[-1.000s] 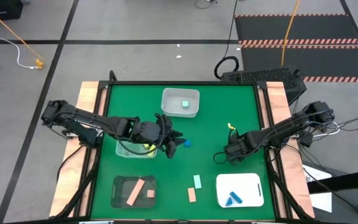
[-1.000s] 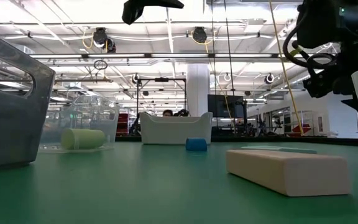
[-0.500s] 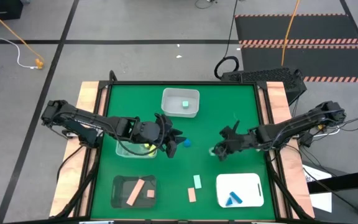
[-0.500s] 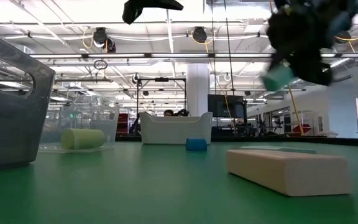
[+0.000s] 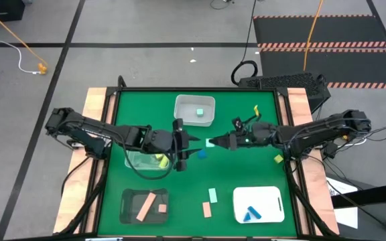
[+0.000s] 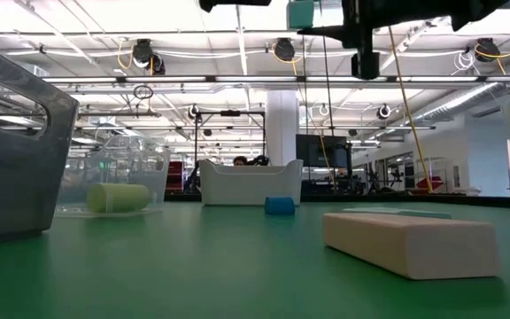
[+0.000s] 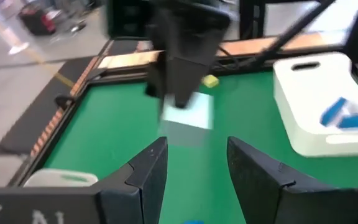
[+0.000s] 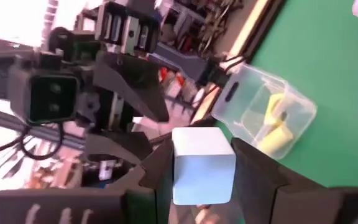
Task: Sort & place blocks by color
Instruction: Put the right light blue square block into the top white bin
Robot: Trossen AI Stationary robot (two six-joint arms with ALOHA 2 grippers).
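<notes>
A mint green cube [image 8: 202, 165] sits clamped between the two dark fingers of the right tool [image 5: 214, 142], held in the air above the middle of the green bench [image 5: 246, 174]. In the high view it shows as a pale spot at the tip of the right arm, just beside the left tool [image 5: 186, 146], whose fingers stand spread wide and point toward it with nothing between them. The left wrist view looks past those open fingers at the same cube [image 7: 187, 115] hanging under the right arm's dark tip. In the low view the cube [image 6: 301, 12] is high near the top edge.

A small blue block [image 5: 202, 153] lies on the bench just below the two tools. Under the left arm, a clear tray [image 5: 139, 161] holds yellow blocks [image 8: 272, 124]. A pale solid tray [image 5: 194, 110] at the far side of the bench holds one mint green block [image 5: 200, 112]. Near the front edge, a dark tray [image 5: 144, 205] holds tan-pink blocks [image 5: 147, 206], and a white tray [image 5: 259, 204] holds blue blocks [image 5: 250, 214]. Between those two trays, a mint green bar [image 5: 213, 195] and a tan-pink bar [image 5: 207, 209] lie loose on the bench. A yellow block [image 5: 278, 158] lies near the right edge, under the right arm.
</notes>
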